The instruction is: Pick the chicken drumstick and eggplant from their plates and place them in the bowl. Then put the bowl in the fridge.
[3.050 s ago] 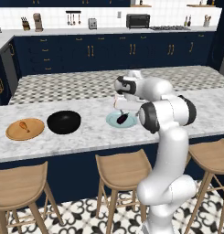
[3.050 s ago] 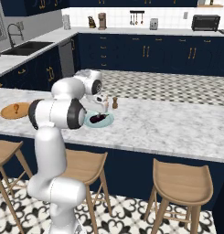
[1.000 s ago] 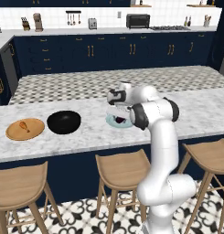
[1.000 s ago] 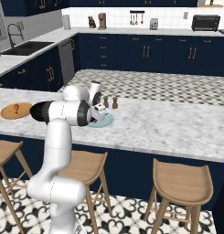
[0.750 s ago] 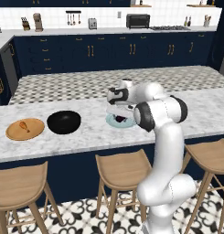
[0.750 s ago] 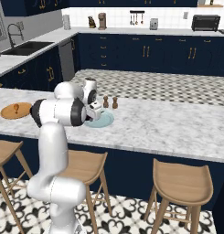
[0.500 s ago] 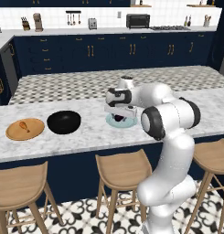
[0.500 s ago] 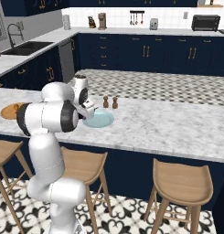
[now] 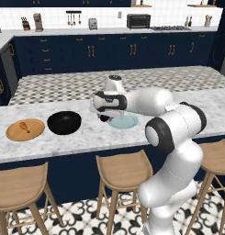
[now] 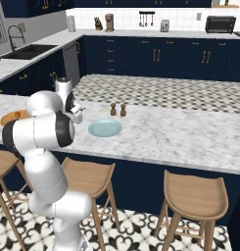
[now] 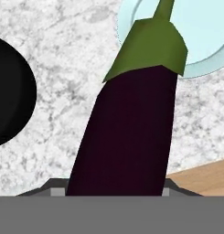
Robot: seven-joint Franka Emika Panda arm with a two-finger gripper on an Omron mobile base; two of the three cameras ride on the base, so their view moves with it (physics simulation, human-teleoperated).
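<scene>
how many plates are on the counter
2: a tan wooden round plate at the counter's left end, holding the orange-brown drumstick, and a pale blue-green round plate beside the arm. None seem hidden.

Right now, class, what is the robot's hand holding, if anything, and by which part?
The hand holds the eggplant by its dark purple body, with the green stem end pointing away toward the pale blue-green plate.
</scene>
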